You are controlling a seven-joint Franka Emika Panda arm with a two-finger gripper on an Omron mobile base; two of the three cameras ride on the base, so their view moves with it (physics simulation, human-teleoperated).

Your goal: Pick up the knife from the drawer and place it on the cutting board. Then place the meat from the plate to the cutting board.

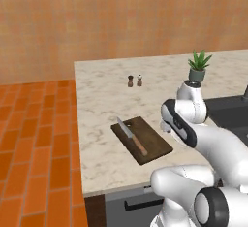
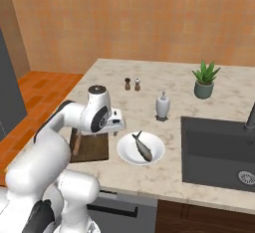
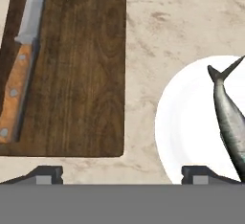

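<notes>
The knife (image 3: 21, 60), silver blade and wooden handle, lies along one edge of the dark wooden cutting board (image 3: 81, 74). It also shows on the board (image 1: 150, 146) as the knife (image 1: 131, 136) in the left base view. The meat (image 3: 229, 117), a greyish fish-shaped strip, rests on the white plate (image 3: 186, 122) beside the board. My gripper (image 3: 122, 174) hovers open and empty over the counter strip between board and plate. In the right base view the gripper (image 2: 115, 123) hangs between the board (image 2: 94, 150) and the plate (image 2: 124, 150), which holds the meat (image 2: 143, 147). The drawer is out of view.
Two small shakers (image 2: 132, 84) stand farther back on the marble counter. A white soap bottle (image 2: 162, 106) is behind the plate, a potted plant (image 2: 205, 80) to its right. A dark sink (image 2: 219, 152) lies right of the plate. The counter's left edge drops to orange tile floor (image 1: 38, 143).
</notes>
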